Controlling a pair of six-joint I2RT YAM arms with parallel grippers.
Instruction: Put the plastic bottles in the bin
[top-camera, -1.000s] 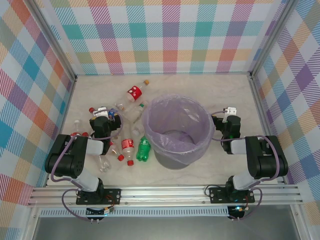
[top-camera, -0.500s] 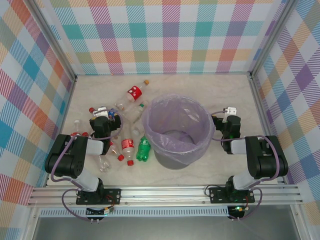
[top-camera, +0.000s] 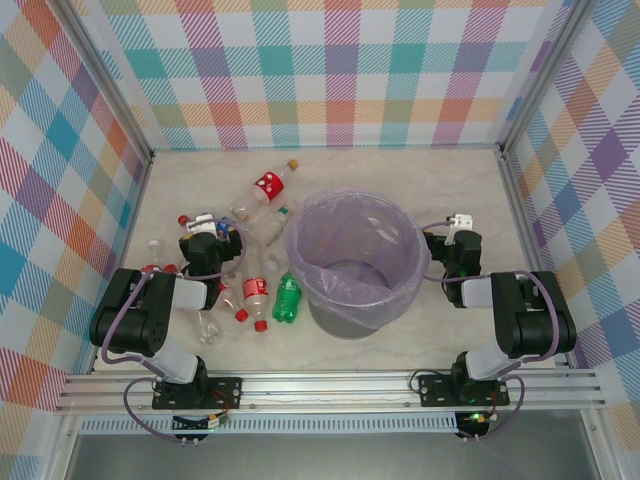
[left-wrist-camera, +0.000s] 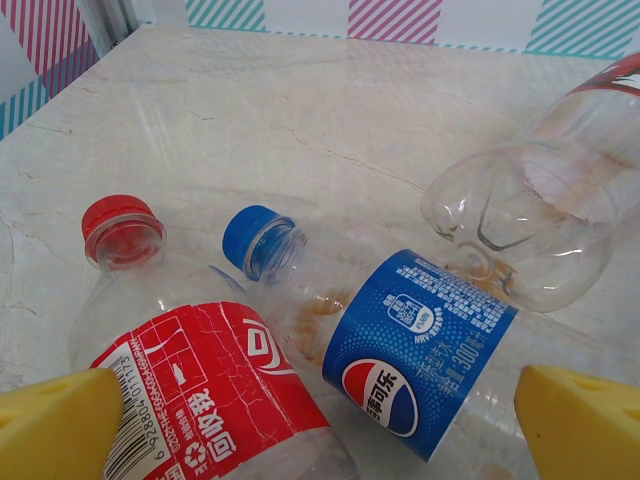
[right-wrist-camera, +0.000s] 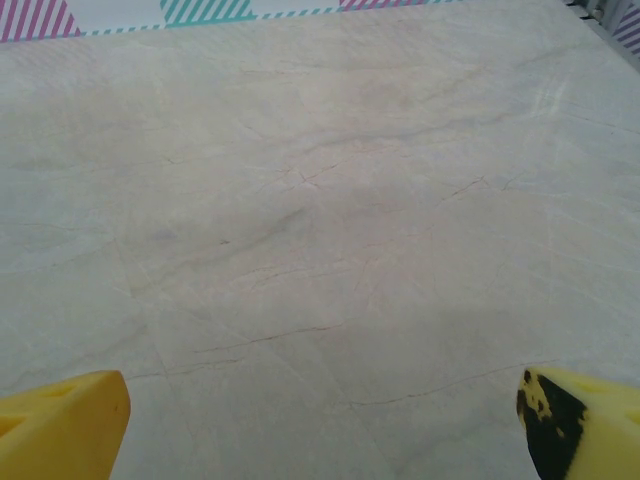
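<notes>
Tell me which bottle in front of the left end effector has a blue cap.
The blue-labelled Pepsi bottle, lying in the middle. The red-labelled bottle left of it has a red cap; the clear bottle to its right shows its base.

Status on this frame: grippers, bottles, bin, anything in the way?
Left gripper open, low over blue-label bottle and red-label bottle, holding nothing. Right gripper open over bare table. The bottles lie left of bin; none visible inside. Neighbouring bottles crowd the pick.

lab test booth: plaid walls (top-camera: 340, 70), aluminium rail (top-camera: 330, 385).
</notes>
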